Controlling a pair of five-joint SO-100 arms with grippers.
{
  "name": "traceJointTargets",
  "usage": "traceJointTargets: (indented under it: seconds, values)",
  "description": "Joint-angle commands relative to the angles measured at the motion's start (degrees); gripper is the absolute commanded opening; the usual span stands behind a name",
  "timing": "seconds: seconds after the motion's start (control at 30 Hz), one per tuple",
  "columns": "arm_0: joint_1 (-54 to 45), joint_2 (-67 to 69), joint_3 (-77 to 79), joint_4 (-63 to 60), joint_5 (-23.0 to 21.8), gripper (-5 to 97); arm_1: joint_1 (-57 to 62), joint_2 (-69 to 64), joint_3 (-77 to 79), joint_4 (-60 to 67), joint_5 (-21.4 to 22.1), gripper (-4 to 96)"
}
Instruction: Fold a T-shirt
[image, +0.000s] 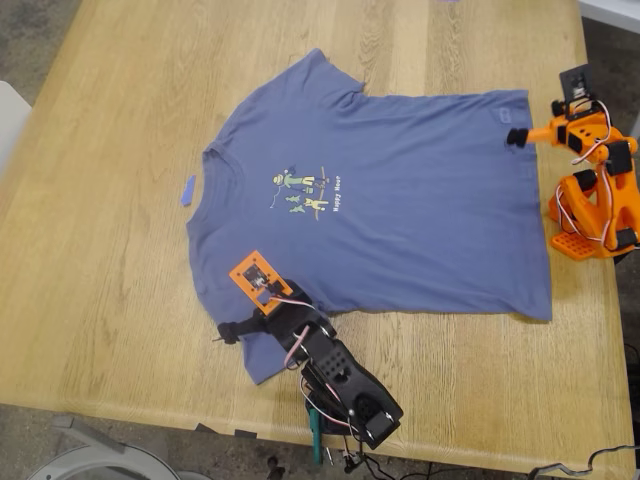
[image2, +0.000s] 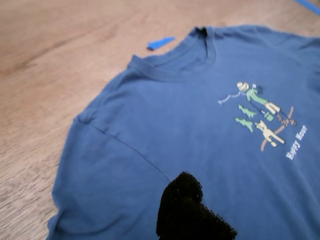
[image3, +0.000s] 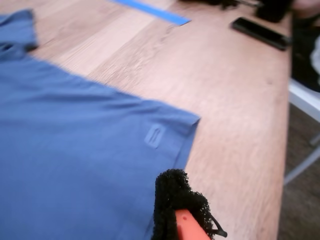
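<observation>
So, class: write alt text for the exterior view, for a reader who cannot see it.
A slate-blue T-shirt lies flat, unfolded, on a wooden table. My first gripper sits over a sleeve and my second gripper at a hem corner.

Exterior view looks down; both wrist views skim the T-shirt (image: 400, 210) closely.

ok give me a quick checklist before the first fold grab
1. T-shirt spread flat on the table, print up: ok.
2. My first gripper above the sleeve by the shoulder seam: ok.
3. My second gripper at the hem corner: ok.
4. Jaws open for the grab: cannot tell, either gripper.
5. Blue tape scrap apart from the collar: ok.
6. Phone well away from the shirt: ok.
</observation>
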Motion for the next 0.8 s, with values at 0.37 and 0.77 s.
traceJointTargets:
  seconds: [0.37, 0.77]
  values:
    - [3.87, -21.80, -13.27, -2.37, 1.32, 76, -25.66, -9.58, -8.61, 4.92, -0.70, 67.3]
    - [6.33, -47.64, -27.42, -17.84, 1.76, 80, -43.33, -31.03, -8.79, -14.33, -0.53, 65.2]
